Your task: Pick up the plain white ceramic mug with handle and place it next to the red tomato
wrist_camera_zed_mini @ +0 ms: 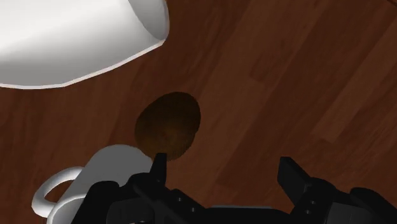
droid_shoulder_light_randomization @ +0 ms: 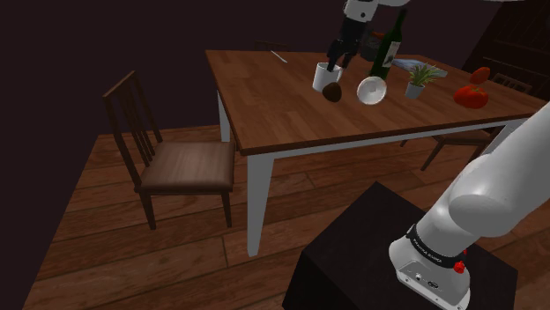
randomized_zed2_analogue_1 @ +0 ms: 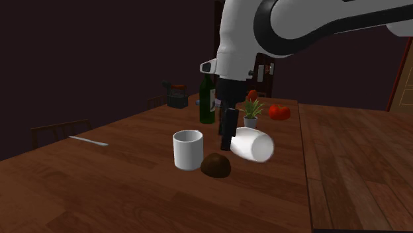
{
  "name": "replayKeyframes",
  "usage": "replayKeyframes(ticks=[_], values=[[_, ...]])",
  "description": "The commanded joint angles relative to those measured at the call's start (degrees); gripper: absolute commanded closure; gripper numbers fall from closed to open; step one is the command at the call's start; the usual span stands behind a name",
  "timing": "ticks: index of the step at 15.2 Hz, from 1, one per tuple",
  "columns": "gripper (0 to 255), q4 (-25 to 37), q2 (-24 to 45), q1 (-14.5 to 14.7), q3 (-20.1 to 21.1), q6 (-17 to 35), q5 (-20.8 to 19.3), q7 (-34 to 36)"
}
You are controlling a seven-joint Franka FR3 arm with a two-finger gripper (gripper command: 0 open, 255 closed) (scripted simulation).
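Note:
The white mug (droid_shoulder_light_randomization: 325, 76) stands upright on the wooden table (droid_shoulder_light_randomization: 273, 110), its handle (wrist_camera_zed_mini: 46, 193) visible in the wrist view. A brown rounded object (droid_shoulder_light_randomization: 332, 92) lies right beside the mug (randomized_zed2_analogue_1: 187, 149). My gripper (droid_shoulder_light_randomization: 334, 62) hangs open just above the table, between the mug and a second white cup (randomized_zed2_analogue_1: 253, 144) lying on its side. One finger (wrist_camera_zed_mini: 159, 170) is close to the mug (wrist_camera_zed_mini: 105, 175), and nothing is held. The red tomato (droid_shoulder_light_randomization: 471, 94) sits near the table's far corner, beyond a small potted plant (droid_shoulder_light_randomization: 417, 81) and a dark green bottle (droid_shoulder_light_randomization: 386, 48).
A wooden chair (droid_shoulder_light_randomization: 172, 158) stands at the table's end, on the shoulder view's left. A thin pale utensil (randomized_zed2_analogue_1: 89, 140) lies on the table. A dark boxy object (randomized_zed2_analogue_1: 177, 98) sits at the table's far edge. The black stand (droid_shoulder_light_randomization: 379, 255) is below the table's near edge.

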Motion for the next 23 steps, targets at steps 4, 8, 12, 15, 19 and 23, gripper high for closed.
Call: replayKeyframes(ticks=[4,8,12,15,19,23], values=[[0,11.94,12.02,-1.44,-2.0,-1.15,2.56,-5.33],[0,23.96,22.51,-3.69,-2.65,-3.66,5.08,-8.97],[0,24.46,24.76,-4.19,-2.53,-2.09,5.6,-9.66],[0,22.42,24.95,-4.09,-2.46,0.13,5.69,-9.75],[0,21.42,25.09,-4.05,-2.42,1.27,5.76,-9.81],[0,21.42,25.1,-4.05,-2.42,1.27,5.76,-9.81]])
